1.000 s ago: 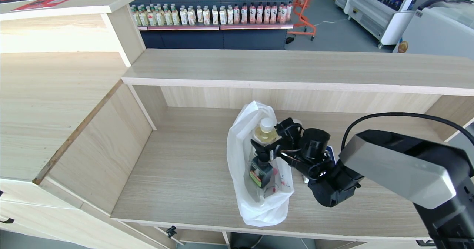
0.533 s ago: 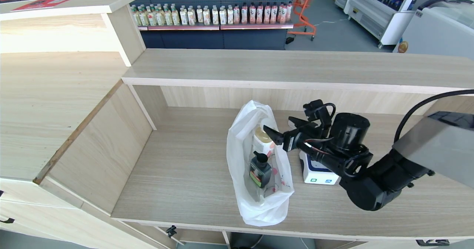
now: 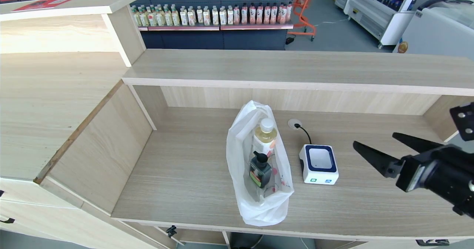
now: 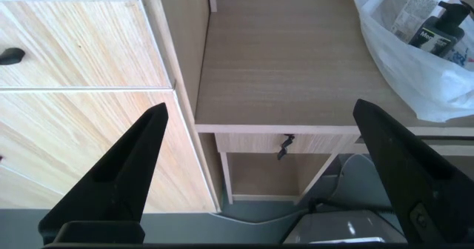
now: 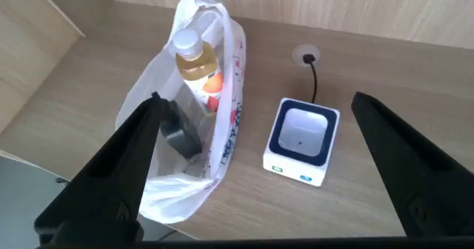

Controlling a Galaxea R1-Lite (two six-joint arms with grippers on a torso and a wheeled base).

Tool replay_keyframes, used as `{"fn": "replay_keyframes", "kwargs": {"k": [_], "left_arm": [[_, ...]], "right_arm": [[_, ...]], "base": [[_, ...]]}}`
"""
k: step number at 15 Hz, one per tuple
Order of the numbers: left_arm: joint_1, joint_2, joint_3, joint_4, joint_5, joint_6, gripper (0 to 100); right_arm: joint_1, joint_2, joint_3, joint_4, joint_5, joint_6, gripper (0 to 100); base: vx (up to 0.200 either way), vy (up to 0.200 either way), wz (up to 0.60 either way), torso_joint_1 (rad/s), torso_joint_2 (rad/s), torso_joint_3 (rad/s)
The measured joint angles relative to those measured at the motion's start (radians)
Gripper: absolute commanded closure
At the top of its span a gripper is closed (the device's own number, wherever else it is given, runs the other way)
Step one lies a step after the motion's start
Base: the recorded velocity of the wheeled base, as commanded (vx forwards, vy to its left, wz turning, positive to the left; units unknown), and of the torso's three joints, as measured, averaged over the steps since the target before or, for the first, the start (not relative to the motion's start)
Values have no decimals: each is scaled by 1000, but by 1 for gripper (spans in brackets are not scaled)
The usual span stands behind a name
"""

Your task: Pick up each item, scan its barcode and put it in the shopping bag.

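The drink bottle [image 3: 265, 132] (pale yellow, white cap) stood upright in the shopping bag [image 3: 237, 156], just behind the dark pump bottle [image 3: 260, 171]. A second before, we had seen the right jaws open around it over the bag's mouth. Half a second before, they had already let go and begun to draw back. Now they hung spread and empty, well to the right of the barcode scanner [image 3: 319, 163]. The arm had hidden the scanner, which now sat uncovered on the counter [image 3: 177, 175] just beside the bag. The left jaws were likewise spread with nothing between them, off the counter's near left corner, by the cabinet front.

We judged this item's drop finished, with two goods bagged. The next move (if any goods remained) would be a fresh pick with free jaws.
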Motion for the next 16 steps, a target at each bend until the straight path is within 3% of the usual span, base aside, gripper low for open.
{"fn": "replay_keyframes", "kwargs": {"k": [4,5,7,9,11,13,16], "left_arm": [[0,0,0,0,0,0,0],[0,0,0,0,0,0,0],[0,0,0,0,0,0,0],[0,0,0,0,0,0,0],[0,0,0,0,0,0,0],[0,0,0,0,0,0,0],[0,0,0,0,0,0,0]], "right_arm": [[-12,-547,132,579,-227,-15,0],[-6,-646,144,674,-273,-17,0],[1,-797,161,735,-308,-22,0],[-32,-875,189,698,-239,-14,0],[-176,-918,245,617,-31,-19,0],[-329,-993,298,648,105,-43,0],[-393,-1090,332,702,101,-33,0]], "base": [[0,0,0,0,0,0],[0,0,0,0,0,0],[0,0,0,0,0,0],[0,0,0,0,0,0],[0,0,0,0,0,0],[0,0,0,0,0,0],[0,0,0,0,0,0]]}}
